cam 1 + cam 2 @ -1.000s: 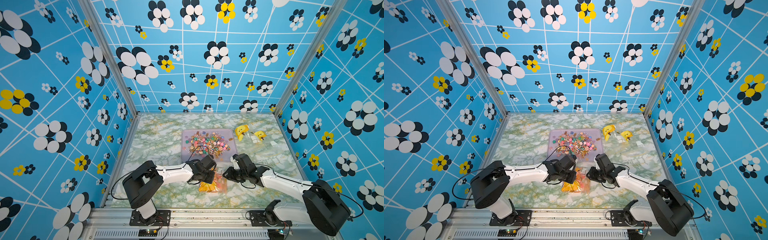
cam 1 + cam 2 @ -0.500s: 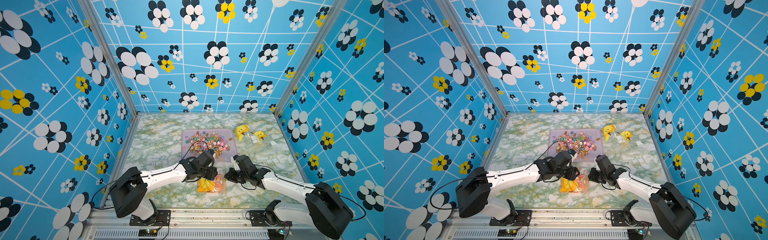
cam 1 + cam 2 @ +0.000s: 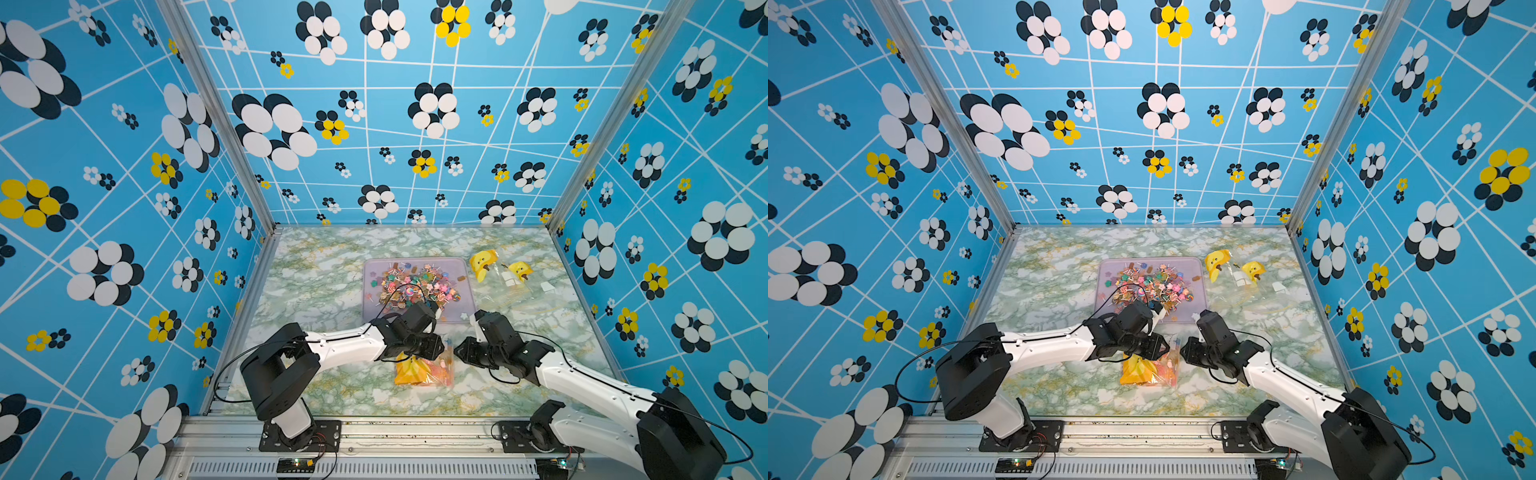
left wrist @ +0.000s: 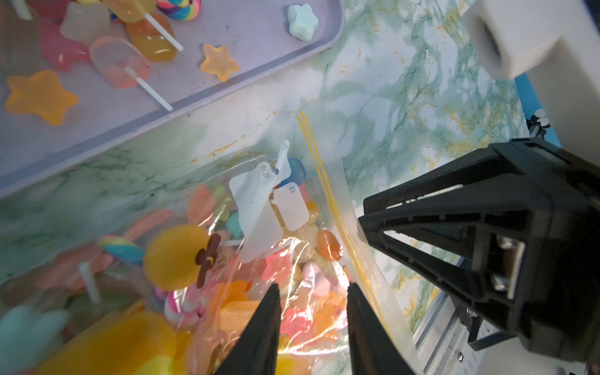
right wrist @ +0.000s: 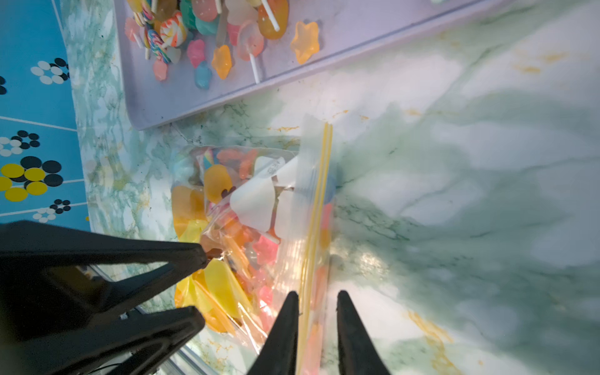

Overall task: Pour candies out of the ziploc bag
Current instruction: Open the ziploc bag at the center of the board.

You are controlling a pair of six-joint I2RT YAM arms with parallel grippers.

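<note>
The ziploc bag [image 3: 424, 368] [image 3: 1150, 372] lies flat on the marble table near the front, holding candies and yellow pieces. Its yellow zip strip [image 4: 328, 194] [image 5: 316, 194] faces the right arm. My left gripper [image 3: 440, 347] [image 4: 313, 289] hovers open over the bag's film close to the strip. My right gripper [image 3: 457, 351] [image 5: 316, 295] is open, its fingers standing on either side of the zip strip. More candies [image 3: 415, 286] [image 3: 1150, 286], lollipops and stars, lie heaped in the lilac tray [image 3: 459, 307] [image 3: 1187, 316] just behind the bag.
Two yellow duck toys [image 3: 484, 262] [image 3: 519, 270] lie with crumpled clear bags [image 3: 511, 299] at the back right. Patterned blue walls close in three sides. The metal rail [image 3: 374, 432] runs along the front edge.
The left arm's elbow swung out toward the front left half a second ago and has come back. Both grippers stay at the bag's zip end; the bag has hardly shifted.
</note>
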